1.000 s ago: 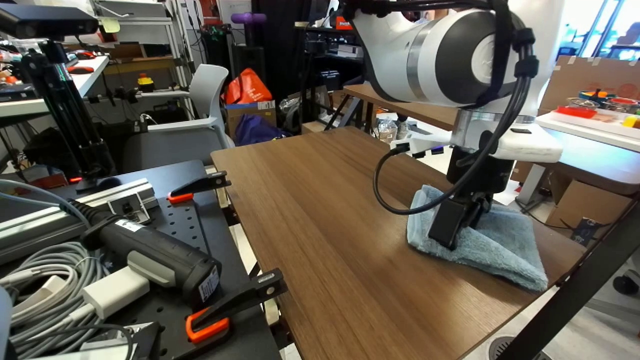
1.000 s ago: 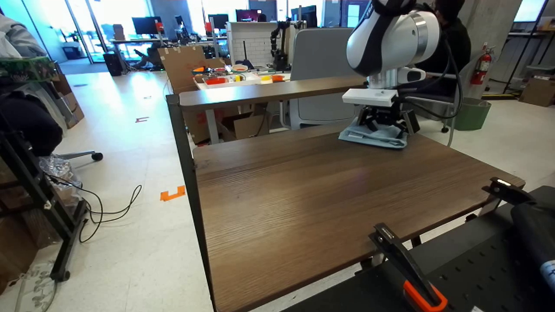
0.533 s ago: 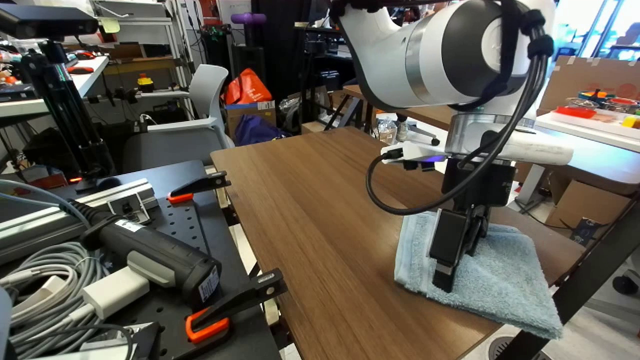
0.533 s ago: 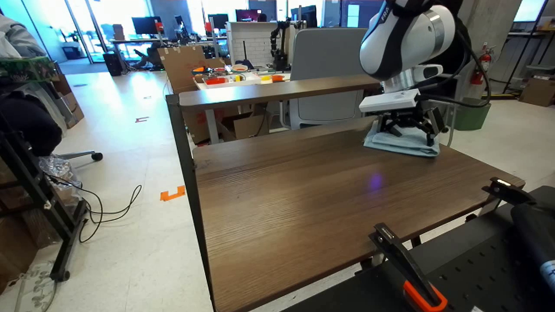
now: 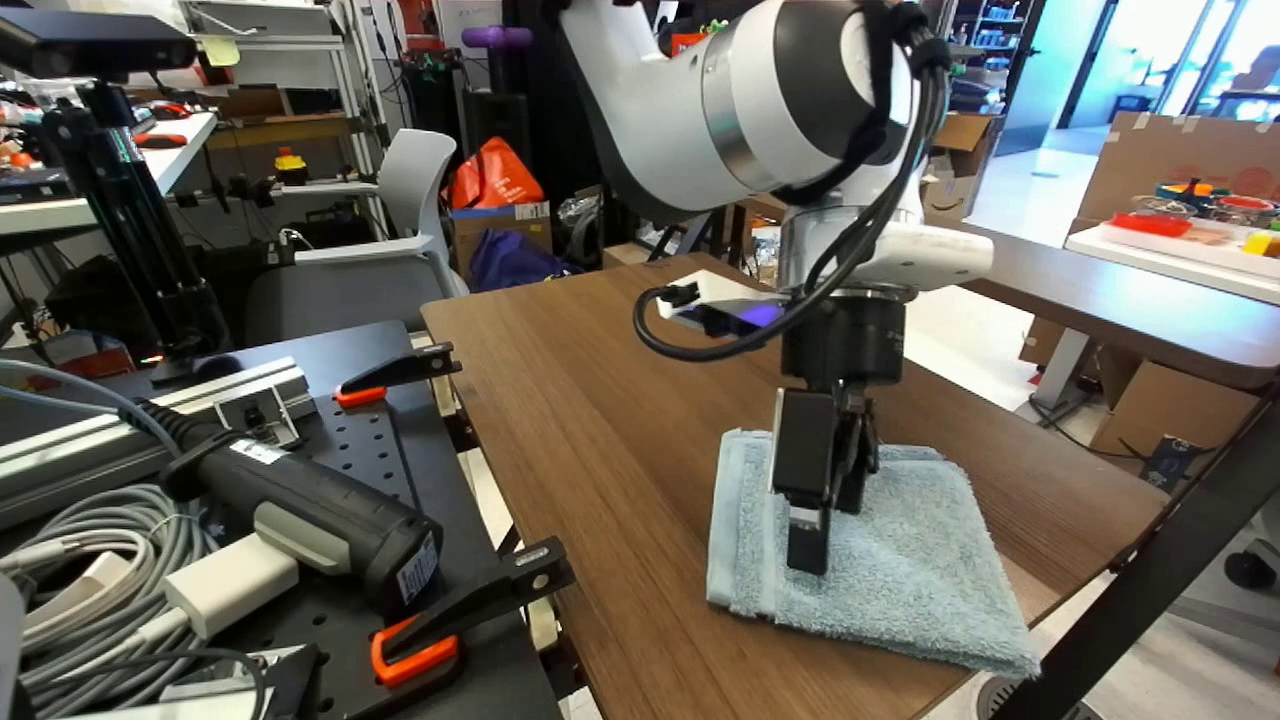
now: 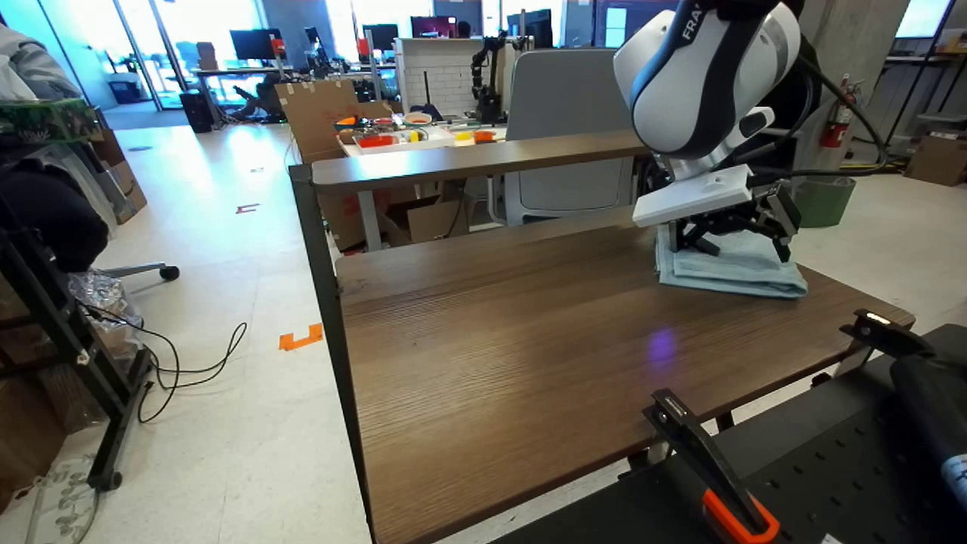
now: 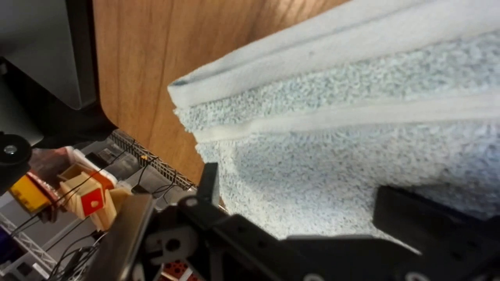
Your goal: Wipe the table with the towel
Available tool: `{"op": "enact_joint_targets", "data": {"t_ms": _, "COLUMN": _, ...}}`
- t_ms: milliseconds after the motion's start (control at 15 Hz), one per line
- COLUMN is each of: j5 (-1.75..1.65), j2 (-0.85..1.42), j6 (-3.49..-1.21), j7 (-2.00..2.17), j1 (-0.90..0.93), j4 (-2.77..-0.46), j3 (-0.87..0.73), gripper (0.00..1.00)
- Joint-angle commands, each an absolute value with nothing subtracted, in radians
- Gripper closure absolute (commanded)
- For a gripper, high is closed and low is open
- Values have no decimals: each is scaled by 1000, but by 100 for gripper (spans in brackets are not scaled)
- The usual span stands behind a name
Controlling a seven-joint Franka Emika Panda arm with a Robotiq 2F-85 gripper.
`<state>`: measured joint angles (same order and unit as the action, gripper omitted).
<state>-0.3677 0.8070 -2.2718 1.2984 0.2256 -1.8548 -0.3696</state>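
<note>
The towel (image 5: pixel 905 560), a folded light blue pad, lies on the dark wood table (image 5: pixel 600 400) near its right end in an exterior view; its near corner reaches past the table's edge there. It also shows in an exterior view (image 6: pixel 736 272) at the table's far right, and it fills much of the wrist view (image 7: pixel 297 175). My gripper (image 5: pixel 830 525) points down onto the towel, its fingers spread wide. In the wrist view, the gripper (image 7: pixel 299 187) has one fingertip by the towel's edge and one over its middle. No cloth shows pinched between them.
A black pegboard surface (image 5: pixel 370 460) with cables and a black tool (image 5: pixel 310 510) borders the table. Orange-black clamps (image 5: pixel 480 610) grip along that side. A dark post (image 6: pixel 325 287) stands at one table end. A narrower wooden bench (image 6: pixel 468 160) is behind.
The gripper and towel have moved together: first toward the camera, then leftward in an exterior view. The towel, partly bunched under the gripper a second ago, lies flatter now. The fingers stay spread.
</note>
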Motion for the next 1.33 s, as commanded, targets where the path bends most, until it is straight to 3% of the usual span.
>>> {"op": "enact_joint_targets", "data": {"t_ms": 0, "j5": -486, "j2": 823, "j6": -2275, "j7": 1357, "j1": 296, "j4": -1971, "j3": -344, "gripper": 0}}
{"op": "enact_joint_targets", "data": {"t_ms": 733, "j5": -607, "j2": 741, "j6": -2227, "j7": 1398, "j1": 313, "j4": -1964, "j3": -319, "gripper": 0}}
{"op": "enact_joint_targets", "data": {"t_ms": 1267, "j5": -458, "j2": 779, "j6": -2537, "j7": 1382, "j1": 164, "j4": -1961, "j3": -258, "gripper": 0}}
